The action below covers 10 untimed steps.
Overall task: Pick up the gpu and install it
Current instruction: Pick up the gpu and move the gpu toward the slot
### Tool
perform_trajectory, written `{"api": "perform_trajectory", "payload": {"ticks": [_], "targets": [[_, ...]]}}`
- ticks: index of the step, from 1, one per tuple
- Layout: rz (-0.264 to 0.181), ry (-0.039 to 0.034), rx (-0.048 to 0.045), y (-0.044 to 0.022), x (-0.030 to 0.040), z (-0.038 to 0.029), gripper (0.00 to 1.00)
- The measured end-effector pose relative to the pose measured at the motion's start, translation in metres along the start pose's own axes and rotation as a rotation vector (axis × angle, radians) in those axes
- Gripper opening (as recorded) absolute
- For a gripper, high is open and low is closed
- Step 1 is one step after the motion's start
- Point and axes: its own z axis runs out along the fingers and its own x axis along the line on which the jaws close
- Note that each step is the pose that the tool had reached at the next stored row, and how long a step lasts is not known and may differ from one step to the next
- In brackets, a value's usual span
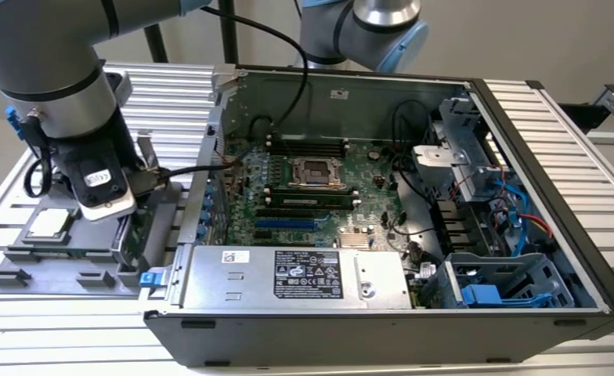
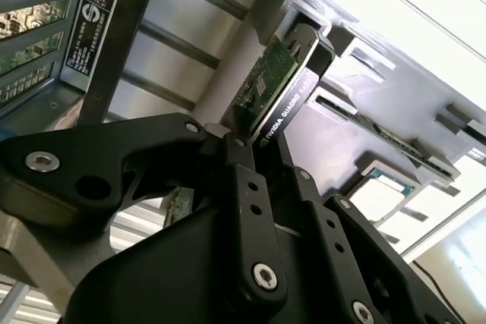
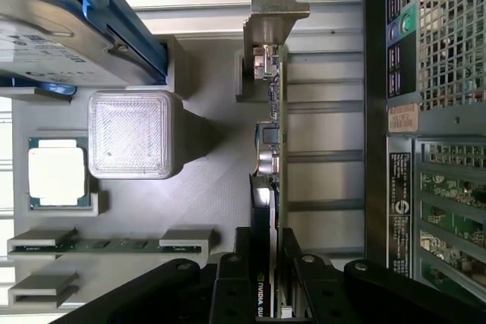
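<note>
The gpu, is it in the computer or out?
Out. The gpu stands on its edge in the grey holder tray beside the computer case, with the tool closed around it.

gpu [image 3: 269, 153] on edge in grey holder [image 3: 213, 202] (black shroud, silver bracket).

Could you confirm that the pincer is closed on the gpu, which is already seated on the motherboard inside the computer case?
Not quite. The pincer is closed on the gpu, but the card stands on edge in the gray tray beside the computer case, not inside it, as the first wrist view shows.
</note>
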Motion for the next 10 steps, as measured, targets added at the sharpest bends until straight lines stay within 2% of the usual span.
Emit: {"api": "perform_trajectory", "payload": {"ticks": [10], "targets": [[0.000,0.0000,0.0000,0.0005,0.0000,-0.0119,0.00]]}}
